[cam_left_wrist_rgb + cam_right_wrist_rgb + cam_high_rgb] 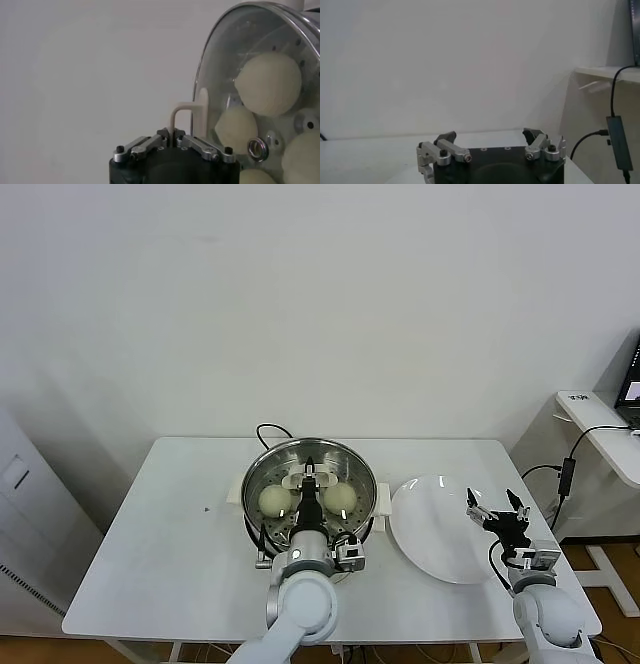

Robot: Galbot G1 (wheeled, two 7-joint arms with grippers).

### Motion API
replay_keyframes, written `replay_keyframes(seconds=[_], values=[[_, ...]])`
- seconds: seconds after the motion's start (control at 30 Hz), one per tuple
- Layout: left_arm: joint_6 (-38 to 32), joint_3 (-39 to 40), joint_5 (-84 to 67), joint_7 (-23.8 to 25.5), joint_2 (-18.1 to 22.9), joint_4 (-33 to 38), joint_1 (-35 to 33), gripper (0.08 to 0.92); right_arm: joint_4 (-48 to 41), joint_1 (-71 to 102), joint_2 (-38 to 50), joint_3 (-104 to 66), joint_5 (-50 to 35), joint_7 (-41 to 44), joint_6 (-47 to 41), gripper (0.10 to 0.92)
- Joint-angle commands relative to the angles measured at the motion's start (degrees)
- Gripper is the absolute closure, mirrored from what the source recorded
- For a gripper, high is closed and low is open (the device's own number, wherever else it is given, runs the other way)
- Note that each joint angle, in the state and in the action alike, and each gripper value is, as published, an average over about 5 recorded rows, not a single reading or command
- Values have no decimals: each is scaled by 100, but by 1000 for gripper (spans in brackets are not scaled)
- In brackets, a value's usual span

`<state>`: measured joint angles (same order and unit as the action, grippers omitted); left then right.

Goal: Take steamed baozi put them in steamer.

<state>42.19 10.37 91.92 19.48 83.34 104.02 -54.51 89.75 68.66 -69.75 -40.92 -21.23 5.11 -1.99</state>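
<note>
Over the steamer (258, 484): lid placement in hand.
Left claw (311, 476) pinches the glass lid's cream handle (191, 116) above the pot; steamed baozi (275, 500) lie inside on the perforated tray. Next move, I judge: release and lift clear. Right claw (497, 510) idles spread beside the empty white plate (435, 534) on the bench (170, 544).

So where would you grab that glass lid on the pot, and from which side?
By the cream handle in the middle of the lid, coming in nearly level from the near side. The lid lies flat over the pot, and its smooth glass dome offers nothing else to pinch. The left gripper is shut on that handle.
</note>
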Motion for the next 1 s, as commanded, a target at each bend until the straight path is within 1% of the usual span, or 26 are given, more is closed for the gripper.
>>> replay_keyframes(seconds=[0.03,0.13,0.23,0.33,0.43,0.5,0.53,0.63,0.73,0.77,0.83,0.9,1.0], values=[[223,-22,-238,-59,-65,72,-63,846,14,8,-8,-11,-36,24,8,203],[192,-59,-714,-55,-188,360,-129,766,21,-3,-12,-2,-53,27,5,203],[80,-128,-1603,62,-425,990,-262,679,24,-18,-14,9,-63,29,4,203],[-132,-306,-3030,314,-734,1731,-416,593,24,-30,-18,16,-75,31,2,203],[-432,-692,-4751,803,-1079,2432,-491,506,19,-37,-19,28,-79,40,0,203],[-719,-1017,-5829,1038,-1276,2705,-481,454,17,-48,-21,38,-87,45,0,203],[-879,-1175,-6345,1067,-1347,2774,-467,419,20,-53,-25,43,-94,45,1,203],[-1416,-1705,-8126,787,-1506,2792,-395,333,28,-66,-73,54,-118,60,10,203],[-1764,-2331,-10175,109,-1581,2794,-368,249,33,-71,-115,53,-124,82,29,203],[-1860,-2600,-10883,-218,-1598,2787,-380,226,29,-78,-127,57,-117,91,42,203],[-1964,-3130,-11925,-750,-1606,2742,-417,193,24,-96,-146,63,-106,108,66,203],[-2011,-3679,-12606,-1192,-1616,2647,-487,182,22,-112,-175,64,-86,137,87,203],[-2034,-4273,-13233,-1547,-1640,2446,-683,178,31,-128,-198,38,40,178,109,203]])
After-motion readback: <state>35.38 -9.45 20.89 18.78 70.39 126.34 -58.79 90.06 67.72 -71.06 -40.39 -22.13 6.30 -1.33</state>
